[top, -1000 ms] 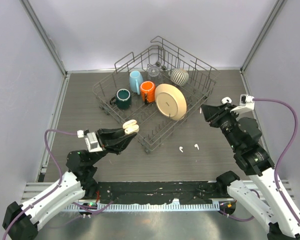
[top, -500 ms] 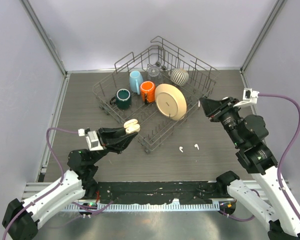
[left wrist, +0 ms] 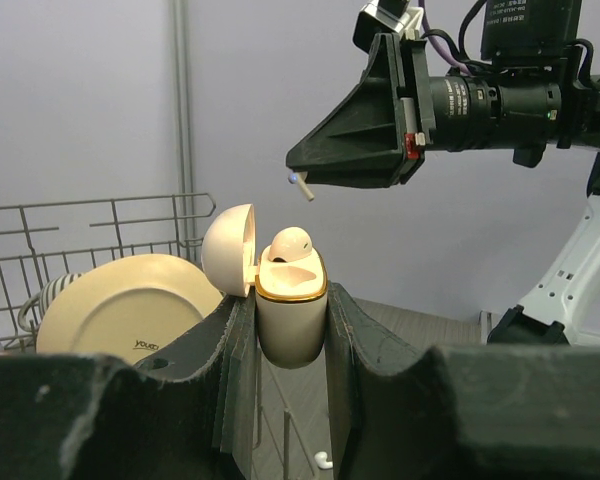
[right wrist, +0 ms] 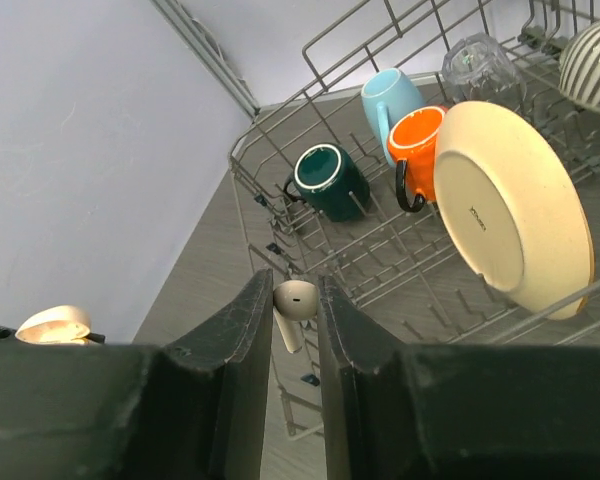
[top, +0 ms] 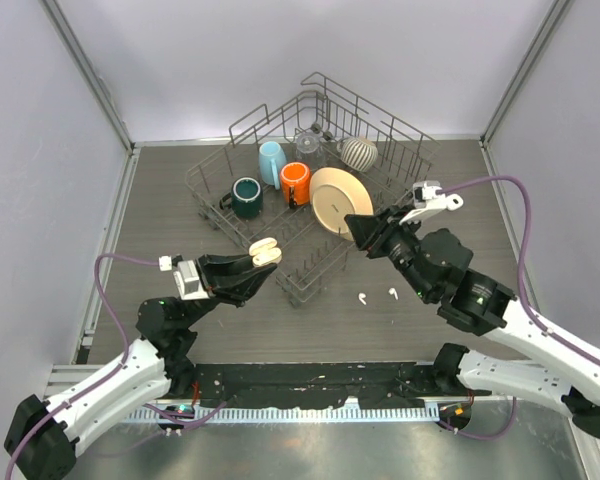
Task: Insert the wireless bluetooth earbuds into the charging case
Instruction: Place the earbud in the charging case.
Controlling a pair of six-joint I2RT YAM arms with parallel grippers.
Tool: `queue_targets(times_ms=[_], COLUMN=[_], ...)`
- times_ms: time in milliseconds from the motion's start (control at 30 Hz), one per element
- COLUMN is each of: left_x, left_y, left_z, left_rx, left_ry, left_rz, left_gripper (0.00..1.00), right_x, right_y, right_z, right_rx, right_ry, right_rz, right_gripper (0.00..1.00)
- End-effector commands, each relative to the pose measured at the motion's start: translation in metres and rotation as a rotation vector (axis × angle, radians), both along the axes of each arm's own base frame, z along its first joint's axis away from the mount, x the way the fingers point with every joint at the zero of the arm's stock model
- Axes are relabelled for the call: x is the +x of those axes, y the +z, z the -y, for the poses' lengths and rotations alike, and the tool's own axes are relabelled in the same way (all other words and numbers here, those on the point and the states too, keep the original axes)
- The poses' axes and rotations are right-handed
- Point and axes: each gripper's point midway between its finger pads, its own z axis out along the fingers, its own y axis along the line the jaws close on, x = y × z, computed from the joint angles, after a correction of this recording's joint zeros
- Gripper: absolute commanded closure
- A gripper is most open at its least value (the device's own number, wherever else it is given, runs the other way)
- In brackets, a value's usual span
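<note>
Status: I'm clamping the left tool (top: pixel 260 265) on the charging case (left wrist: pixel 290 312), fingers tight on both of its sides, and holding it upright above the surface (top: pixel 160 220). Its lid (left wrist: pixel 228 250) is standing open, hinged back to the left in the left wrist view.

One earbud (left wrist: pixel 292 241) is already sitting in the case, its rounded head poking above the gold rim. I'm counting that one as done, though I can't tell whether it is fully seated.

I'm pinching a second earbud (right wrist: pixel 294 303) in the right tool (top: pixel 355 227), fingers closed on the bud end and the stem sticking out past the tips. It is hanging in the air above the case and slightly to its right in the left wrist view, still well short of it. It is over the front part of the dish rack (top: pixel 298 283).

Two more earbuds (top: pixel 362 297) (top: pixel 392 293) are lying loose on the surface, just in front of the rack and close to each other.

My read is roughly a quarter to a half done. One is in, one is in hand and not yet inserted, and two are waiting. I'm not seeing a free socket from this angle, so I can't confirm where the held bud goes, or that the case takes more than two.
</note>
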Motion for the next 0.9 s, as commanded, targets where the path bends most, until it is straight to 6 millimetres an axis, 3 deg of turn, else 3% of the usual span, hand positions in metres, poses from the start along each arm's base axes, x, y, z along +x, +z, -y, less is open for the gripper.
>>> queue_targets(times_ms=[0,67,300,533,867], left_x=[-0.005,-0.005,-0.002,-0.002,-0.003], left_y=[0.022,0.021,0.018,0.016,0.017], left_z=[-0.006,-0.006,-0.004,-0.002,-0.001], left_rx=[-0.054,-0.051,-0.039,-0.031,-0.033], left_ry=[0.006,0.009,0.016,0.004,-0.002], left_rz=[0.061,0.059,0.059,0.058,0.056], left_gripper=[1.00,1.00,1.00,1.00,1.00], right_x=[0.004,-0.003,-0.026,-0.049,-0.065], right_y=[0.043,0.057,0.062,0.070,0.073], right_z=[0.002,-0.011,-0.059,-0.095,-0.128], right_rx=[0.068,0.116,0.108,0.095,0.103], right_ry=[-0.087,-0.044,0.057,0.103,0.178], right_rz=[0.117,0.157,0.196,0.231,0.255], right_gripper=[0.99,0.99,0.99,0.99,0.99])
